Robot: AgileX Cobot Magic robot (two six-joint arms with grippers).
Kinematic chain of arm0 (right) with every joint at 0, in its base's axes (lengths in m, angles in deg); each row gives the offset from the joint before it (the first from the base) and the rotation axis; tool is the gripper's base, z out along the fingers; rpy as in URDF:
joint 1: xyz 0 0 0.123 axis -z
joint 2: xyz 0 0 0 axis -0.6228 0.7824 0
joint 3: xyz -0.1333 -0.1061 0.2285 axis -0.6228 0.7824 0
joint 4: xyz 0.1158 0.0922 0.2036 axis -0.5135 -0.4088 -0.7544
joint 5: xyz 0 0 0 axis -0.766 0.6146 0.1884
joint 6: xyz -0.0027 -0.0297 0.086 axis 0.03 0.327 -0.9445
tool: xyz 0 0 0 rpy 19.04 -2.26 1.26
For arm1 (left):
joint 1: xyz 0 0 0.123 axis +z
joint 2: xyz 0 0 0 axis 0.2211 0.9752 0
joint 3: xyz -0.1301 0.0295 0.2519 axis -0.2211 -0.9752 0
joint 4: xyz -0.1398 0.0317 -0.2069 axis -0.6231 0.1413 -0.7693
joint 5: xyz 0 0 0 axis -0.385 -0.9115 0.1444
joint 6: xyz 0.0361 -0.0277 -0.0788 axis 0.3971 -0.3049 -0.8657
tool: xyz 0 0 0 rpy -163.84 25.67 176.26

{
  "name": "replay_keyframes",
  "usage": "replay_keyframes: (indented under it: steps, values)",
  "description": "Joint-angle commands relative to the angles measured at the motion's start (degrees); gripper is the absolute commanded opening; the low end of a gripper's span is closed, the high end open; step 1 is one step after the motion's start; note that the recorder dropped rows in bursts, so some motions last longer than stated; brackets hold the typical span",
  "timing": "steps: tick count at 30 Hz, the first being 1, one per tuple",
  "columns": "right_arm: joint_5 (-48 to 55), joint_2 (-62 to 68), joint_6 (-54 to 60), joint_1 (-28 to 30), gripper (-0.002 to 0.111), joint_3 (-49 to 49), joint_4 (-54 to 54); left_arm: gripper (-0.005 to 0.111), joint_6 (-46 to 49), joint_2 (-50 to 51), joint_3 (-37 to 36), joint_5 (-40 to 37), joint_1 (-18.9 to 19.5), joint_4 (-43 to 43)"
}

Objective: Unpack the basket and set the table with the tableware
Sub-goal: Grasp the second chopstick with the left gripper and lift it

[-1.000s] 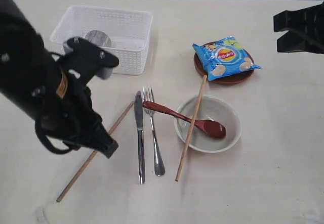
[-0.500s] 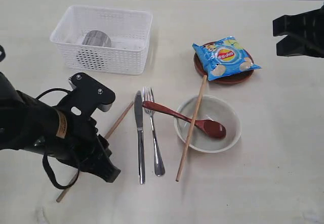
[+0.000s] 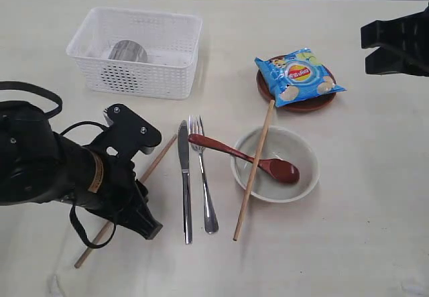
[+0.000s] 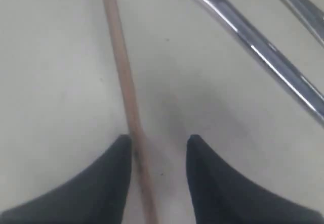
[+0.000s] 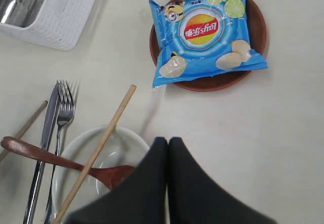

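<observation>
My left gripper (image 3: 149, 228) (image 4: 158, 140) is open, low over the table (image 3: 362, 230). One wooden chopstick (image 3: 157, 159) (image 4: 121, 67) runs between its fingers, close to one finger. The steel knife (image 3: 185, 183) (image 4: 253, 47) and fork (image 3: 204, 183) lie side by side just right of it. The red-brown spoon (image 3: 234, 153) and the second chopstick (image 3: 253, 169) rest across the pale bowl (image 3: 308, 169). The white basket (image 3: 144, 79) holds the steel cup (image 3: 129, 50). My right gripper (image 3: 395, 39) (image 5: 168, 140) hovers shut and empty at the far right, with the bowl (image 5: 121, 143) and brown plate (image 5: 255, 27) in its view.
A blue crisp bag (image 3: 298, 76) (image 5: 202, 32) lies on the brown plate (image 3: 298, 104). The basket (image 5: 66, 16) stands at the back left. My left arm covers the middle of the left chopstick in the exterior view.
My left arm has come down to the table, settling its open fingers around the left chopstick. The right arm has not moved.
</observation>
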Motion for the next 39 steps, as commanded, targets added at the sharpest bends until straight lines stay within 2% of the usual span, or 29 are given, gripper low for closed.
replay_keyframes:
  steps: [1, 8, 15, 17, 19, 21, 23, 27, 28, 35, 38, 39]
  values:
    - [-0.6, -0.4, 0.7, 0.2, -0.001, 0.2, -0.8, 0.035, -1.6, 0.7, -0.3, 1.4, -0.1, 1.1]
    - [-0.6, -0.4, 0.7, 0.2, -0.001, 0.2, -0.8, 0.035, -3.3, 5.8, -0.3, 1.6, -0.1, 3.4]
    - [-0.6, -0.4, 0.9, 0.2, -0.001, 0.2, -0.7, 0.035, -5.3, 6.1, -0.2, 2.7, -0.1, 3.6]
    - [-0.6, -0.4, 0.9, 0.2, -0.001, 0.2, -0.7, 0.03, -6.4, 6.1, -0.2, 2.2, -0.1, 3.6]
    - [-0.6, -0.4, 0.9, 0.2, -0.001, 0.2, -0.7, 0.018, -8.3, 6.1, -0.2, 2.2, -0.1, 3.6]
    - [-0.6, -0.4, 0.9, 0.2, -0.001, 0.2, -0.9, 0.012, -10.8, 6.1, -0.2, 2.6, -0.1, 3.6]
    - [-0.6, -0.4, 0.9, 0.2, -0.001, 0.2, -0.9, 0.017, -12.5, 6.1, 0.1, 3.3, -0.1, 3.6]
    - [-0.6, -0.4, 0.9, 0.2, -0.001, 0.2, -0.9, 0.044, -12.6, 5.9, 0.8, 2.6, -0.1, 3.6]
    - [-0.6, -0.4, 0.9, 0.2, -0.001, 0.2, -0.9, 0.048, -12.6, 5.9, 1.1, 1.6, -0.1, 3.6]
    - [-0.6, -0.4, 0.9, 0.2, -0.001, 0.2, -0.9, 0.038, -14.5, 5.9, 3.1, -2.6, -0.1, 5.9]
    - [-0.6, -0.4, 0.9, 0.2, -0.001, 0.2, -0.9, 0.038, -15.6, 5.9, 3.1, -4.6, -0.1, 5.8]
    - [-0.6, -0.4, 0.9, 0.2, -0.001, 0.2, -0.9, 0.033, -15.6, 6.0, 3.1, -6.5, -0.1, 5.8]
